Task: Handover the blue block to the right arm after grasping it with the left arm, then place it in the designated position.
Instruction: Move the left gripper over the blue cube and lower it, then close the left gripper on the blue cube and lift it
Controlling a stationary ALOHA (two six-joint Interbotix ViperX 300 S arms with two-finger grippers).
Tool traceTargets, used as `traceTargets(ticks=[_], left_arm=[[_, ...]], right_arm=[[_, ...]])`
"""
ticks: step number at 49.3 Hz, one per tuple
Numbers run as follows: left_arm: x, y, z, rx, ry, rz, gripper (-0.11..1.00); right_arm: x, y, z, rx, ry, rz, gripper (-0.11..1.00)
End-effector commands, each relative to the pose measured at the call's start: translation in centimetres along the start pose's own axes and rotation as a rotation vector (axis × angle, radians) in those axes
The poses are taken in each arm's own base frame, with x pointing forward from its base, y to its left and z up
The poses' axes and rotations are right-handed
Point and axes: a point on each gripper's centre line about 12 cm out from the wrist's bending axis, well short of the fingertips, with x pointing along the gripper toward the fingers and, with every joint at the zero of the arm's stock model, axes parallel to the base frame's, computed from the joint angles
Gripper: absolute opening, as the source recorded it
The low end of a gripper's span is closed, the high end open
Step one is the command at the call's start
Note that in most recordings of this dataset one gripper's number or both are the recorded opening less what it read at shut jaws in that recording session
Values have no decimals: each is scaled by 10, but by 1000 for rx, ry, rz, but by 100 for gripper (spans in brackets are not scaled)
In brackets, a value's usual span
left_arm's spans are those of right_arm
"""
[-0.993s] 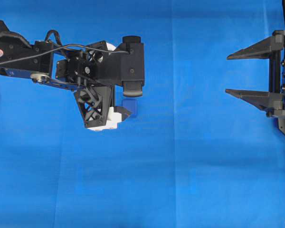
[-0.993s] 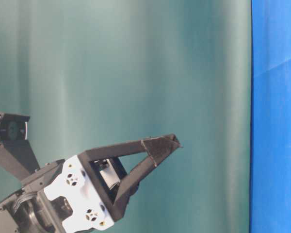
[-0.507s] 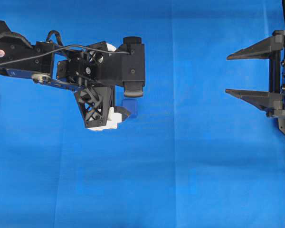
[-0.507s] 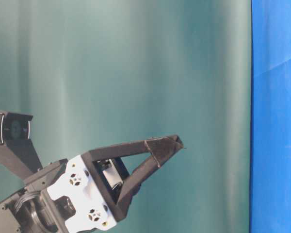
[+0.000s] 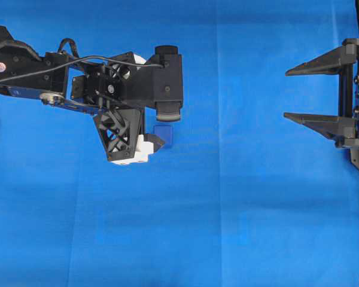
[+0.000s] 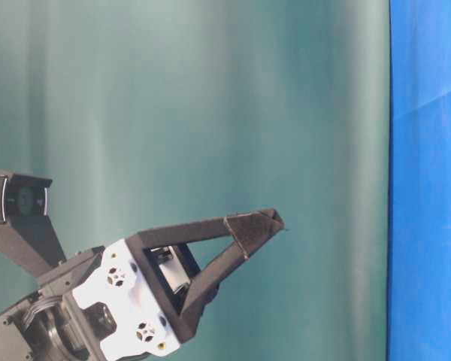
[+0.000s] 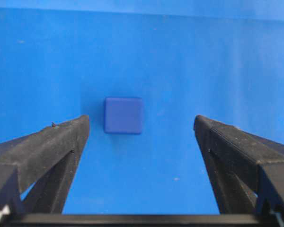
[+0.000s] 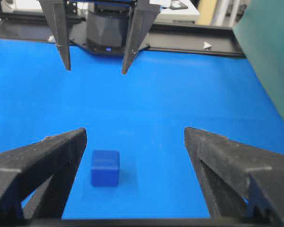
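While my left hand (image 7: 141, 125) is hovering spread over the blue block (image 7: 123, 115), which is lying free on the surface (image 7: 180, 56), I am centring before lowering, since it is sitting nearer my left finger (image 7: 52, 142).

Overhead, table-level, two wrist views downward

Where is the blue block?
In the overhead view, the blue block lies on the cloth left of centre, just beyond the open left pincer.
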Motion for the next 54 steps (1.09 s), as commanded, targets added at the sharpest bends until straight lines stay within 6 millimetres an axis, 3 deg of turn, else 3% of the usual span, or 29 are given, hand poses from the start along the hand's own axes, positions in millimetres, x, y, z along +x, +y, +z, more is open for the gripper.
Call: traceTargets(ticks=[1,15,34,54], left_arm=[[-15,0,11,-1,-55,-1,93],[9,1,0,-2,-28,0,93],[79,5,-35,-19,49,8,93],[114,11,-66,-25,48,12,93]], right_arm=[[2,0,11,3,-28,0,98],[2,0,11,3,-26,0,98],[4,0,7,3,-11,-1,98],[7,-1,3,3,4,-6,98]])
